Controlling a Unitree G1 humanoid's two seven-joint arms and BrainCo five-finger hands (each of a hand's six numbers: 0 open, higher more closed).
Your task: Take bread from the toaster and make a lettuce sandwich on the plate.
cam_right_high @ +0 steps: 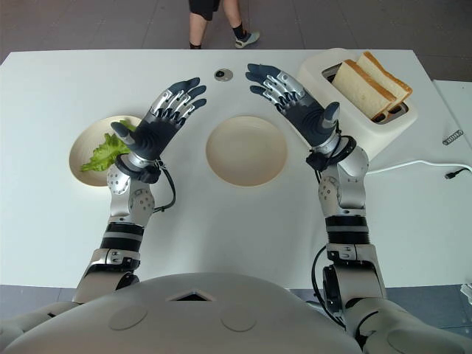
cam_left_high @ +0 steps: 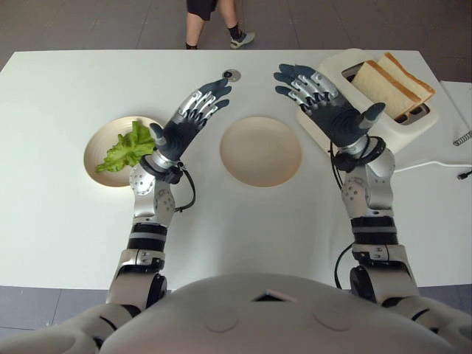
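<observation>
I am holding both hands raised, open and empty, fingers spread. The left hand point(cam_left_high: 188, 118) is hovering between the lettuce point(cam_left_high: 129, 147) and the plate point(cam_left_high: 260, 151); the right hand point(cam_left_high: 321, 103) is hovering just beside the toaster point(cam_left_high: 417, 125). Two bread slices point(cam_left_high: 383, 88) are standing proud of the slots, which I judge is leaving their upper edges free to grip. The lettuce is lying in its own dish point(cam_left_high: 122, 177) at my left. The plate is sitting bare between the hands, with open worktop point(cam_left_high: 66, 228) around it

L robot hand point(cam_right_high: 155, 125), R robot hand point(cam_right_high: 299, 107) splayed; bread point(cam_right_high: 365, 85) in toaster point(cam_right_high: 394, 122).
</observation>
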